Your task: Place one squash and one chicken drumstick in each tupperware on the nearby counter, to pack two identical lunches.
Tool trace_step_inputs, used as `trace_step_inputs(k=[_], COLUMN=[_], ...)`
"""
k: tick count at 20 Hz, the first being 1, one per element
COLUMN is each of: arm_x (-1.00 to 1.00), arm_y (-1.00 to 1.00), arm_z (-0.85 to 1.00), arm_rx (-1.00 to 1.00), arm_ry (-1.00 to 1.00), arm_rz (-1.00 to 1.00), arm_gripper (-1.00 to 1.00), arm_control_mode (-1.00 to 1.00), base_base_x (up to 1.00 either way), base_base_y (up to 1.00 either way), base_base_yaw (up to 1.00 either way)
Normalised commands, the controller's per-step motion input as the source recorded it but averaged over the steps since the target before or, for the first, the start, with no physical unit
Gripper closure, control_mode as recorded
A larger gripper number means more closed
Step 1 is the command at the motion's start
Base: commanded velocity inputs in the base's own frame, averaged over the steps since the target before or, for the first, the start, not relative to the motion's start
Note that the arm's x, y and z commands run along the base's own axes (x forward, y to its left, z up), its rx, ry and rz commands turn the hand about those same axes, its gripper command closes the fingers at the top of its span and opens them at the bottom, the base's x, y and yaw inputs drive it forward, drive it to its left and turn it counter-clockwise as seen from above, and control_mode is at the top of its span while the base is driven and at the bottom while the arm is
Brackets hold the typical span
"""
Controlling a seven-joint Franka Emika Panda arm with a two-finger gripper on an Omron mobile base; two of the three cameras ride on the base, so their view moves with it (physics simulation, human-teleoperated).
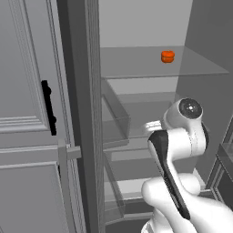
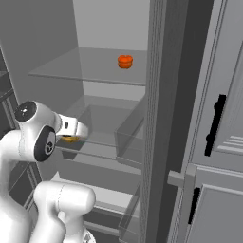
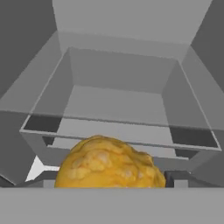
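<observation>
Fridge [image 1: 136, 91]: open — grey inside, with glass shelves and clear bins.
Fridge door [image 2: 209, 142]: grey and panelled with a black handle, standing just beside the opening in both base views.
Arm [image 1: 182, 150]: white, reaching forward into the middle level of the fridge.
Upper glass shelf [image 2: 85, 71]: above the arm, carrying a small orange squash.
Clear drawer [image 3: 122, 100]: an open-topped see-through box straight ahead of the hand in the hand view, beyond the yellow item.
Pincer [image 2: 71, 138]: at the middle level of the fridge; its jaws stand wide on either side of the drumstick, and I cannot tell if they touch it.
Chicken drumstick [image 3: 109, 165]: a bumpy golden-yellow lump — right at the pincer, between the dark finger tips [image 3: 175, 178].
Squash [image 1: 168, 56]: orange and squat, toward the back of the upper shelf, well apart from the pincer.
</observation>
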Motion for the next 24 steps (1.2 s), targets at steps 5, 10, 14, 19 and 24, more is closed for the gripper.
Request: trace_step_inputs(k=[5,10,14,19,24], arm_x=[-0.61,-0.99,-0.74,-0.35,0.0], arm_y=[-0.05,-0.03,-0.01,0.0,0.0], arm_z=[0.01,0.14,0.02,0.0,0.0], arm_rx=[0.15,0.02,0.0,0.0,0.0], arm_ry=[0.0,0.0,0.0,0.0,0.0], arm_rz=[0.0,0.0,0.0,0.0,0.0], arm_gripper=[1.0,1.0,1.0,1.0,1.0], arm_control_mode=[-1.0,-1.0,-1.0,-1.0,1.0], base_base_x=[0.0,0.0,0.0,0.0,-0.98], base_base_y=[0.0,0.0,0.0,0.0,0.0], base_base_yaw=[0.0,0.0,0.0,0.0,0.0])
